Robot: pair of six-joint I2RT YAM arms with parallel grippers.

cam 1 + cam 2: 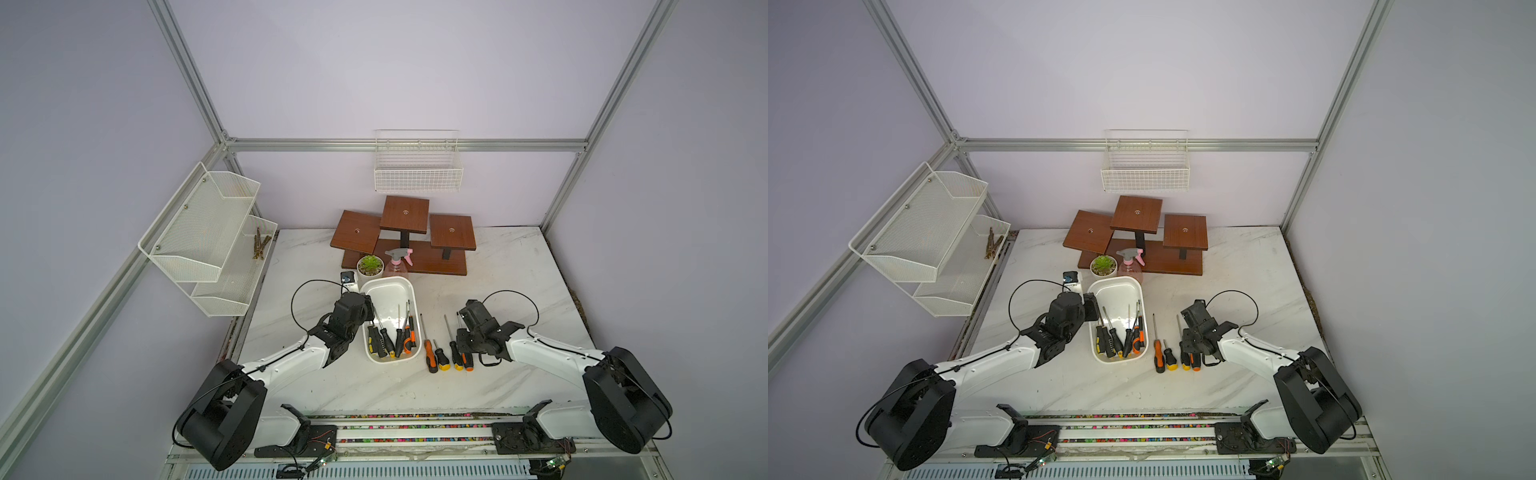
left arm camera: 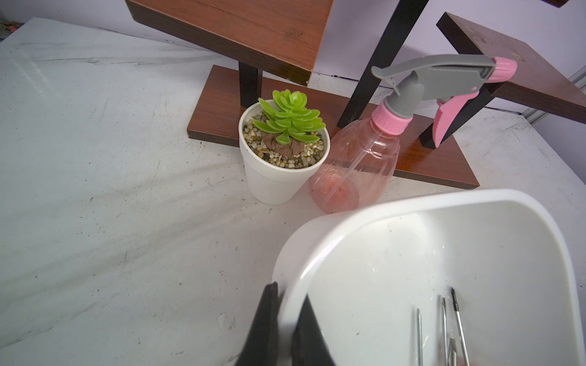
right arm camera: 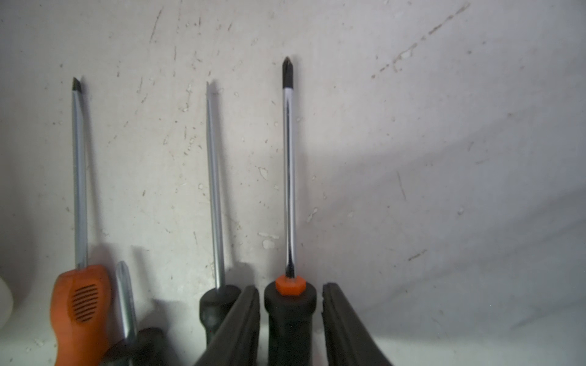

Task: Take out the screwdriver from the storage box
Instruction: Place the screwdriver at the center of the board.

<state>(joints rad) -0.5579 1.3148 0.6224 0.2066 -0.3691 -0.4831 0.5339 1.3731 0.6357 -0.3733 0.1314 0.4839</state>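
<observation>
A white marbled table (image 1: 511, 266) stands inside an aluminium-framed cell with pale lilac walls. Near its middle lies the storage box (image 1: 390, 296), a shallow white tub with its long side running away from the robot. Several screwdrivers (image 1: 386, 338) are bunched in its near end, handles toward the robot and shafts pointing to the far end.

The left pincer (image 2: 288, 294) is pressed together on the box's left rim, one finger outside the wall and one inside.

Just right of the box, a row of four screwdrivers (image 1: 441, 358) lies side by side on the table. The rightmost is the black-handled screwdriver (image 3: 289, 190), which has an orange collar and a cross tip. Its handle lies between the fingers of the right pincer (image 3: 288, 296), which are spread, with a sliver of gap on each side.

Behind the box stands a white pot (image 2: 279, 177) holding gravel and a green succulent (image 2: 290, 118). Just beside it is a pink see-through spray bottle (image 2: 358, 164), in front of a stepped wooden stand (image 1: 405, 214).

On the left wall hangs a two-tier mesh shelf (image 1: 199, 237). Its lower tier holds a few brown stick-like pieces (image 1: 261, 246); what they are cannot be told. A wire-grid basket (image 1: 417, 176) hangs on the back wall.
</observation>
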